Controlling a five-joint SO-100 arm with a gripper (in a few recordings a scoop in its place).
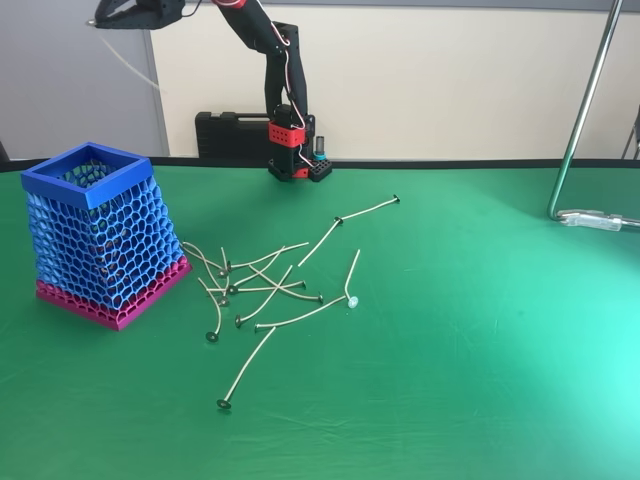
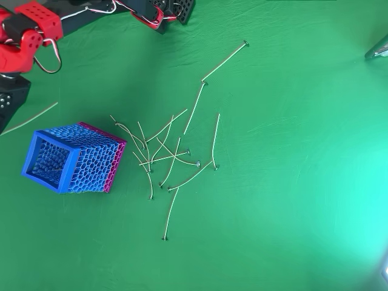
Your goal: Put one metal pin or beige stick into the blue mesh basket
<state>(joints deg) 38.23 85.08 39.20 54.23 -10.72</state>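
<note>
Nearest the fixed camera, loose beige sticks (image 1: pixel 268 283) lie scattered on green cloth just right of the blue mesh basket (image 1: pixel 88 172) — honeycomb walls, pink base. High above the basket, the black gripper (image 1: pixel 103 22) clamps one thin stick (image 1: pixel 135 66), slanting down toward the basket's open rim.

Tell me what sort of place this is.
Probably a hobby or lab robotics bench: a green cloth covers the table, a black tool case sits by the wall, and a clamped metal stand rises at the right in the fixed view.
</note>
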